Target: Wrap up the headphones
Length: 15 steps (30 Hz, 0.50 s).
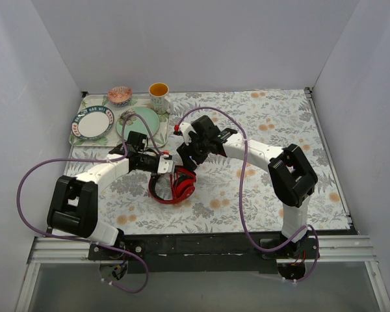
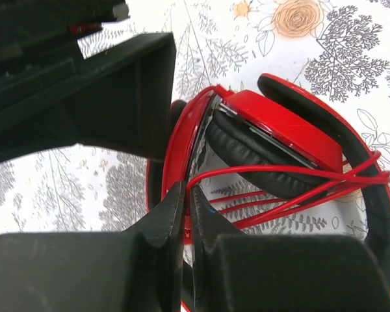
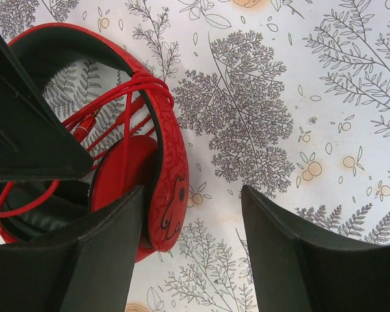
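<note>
Near the middle of the floral tablecloth [image 1: 266,130], the red headphones [image 1: 173,188] were lying with several turns of cable [image 2: 279,172] already looped across the headband [image 3: 166,162]. My left claw [image 2: 187,188] was pinched almost shut on a strand of that cable, and my right claw [image 3: 192,190] was spread wide over the band, gripping nothing. Best bet, I figured: keep the strand taut, lay the next loop snug against the others, and brace the band with the right.
</note>
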Motion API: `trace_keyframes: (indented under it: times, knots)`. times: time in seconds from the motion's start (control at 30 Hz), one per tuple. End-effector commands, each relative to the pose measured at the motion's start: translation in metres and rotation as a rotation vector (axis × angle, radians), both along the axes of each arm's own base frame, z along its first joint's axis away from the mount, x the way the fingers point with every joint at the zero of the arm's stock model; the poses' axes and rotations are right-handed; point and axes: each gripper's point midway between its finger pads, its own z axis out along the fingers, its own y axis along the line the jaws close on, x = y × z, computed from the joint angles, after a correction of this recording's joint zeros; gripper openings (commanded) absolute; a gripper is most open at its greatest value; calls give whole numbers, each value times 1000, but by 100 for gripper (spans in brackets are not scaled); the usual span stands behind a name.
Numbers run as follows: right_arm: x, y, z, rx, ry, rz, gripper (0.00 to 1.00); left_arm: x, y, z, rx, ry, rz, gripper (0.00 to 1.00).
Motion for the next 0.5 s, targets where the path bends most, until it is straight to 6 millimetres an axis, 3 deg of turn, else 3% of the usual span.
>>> trace_keyframes:
  times: [0.0,0.23,0.47]
  knots:
    - [-8,-8,-13,-55,33,15,68,8,6,16,26,-17,86,0]
    - [-7,-7,-11,-53,33,16,68,7,18,0,93,10,144,0]
    - [-6,-7,-10,-57,30,17,68,-2,3,28,-22,19,89,0]
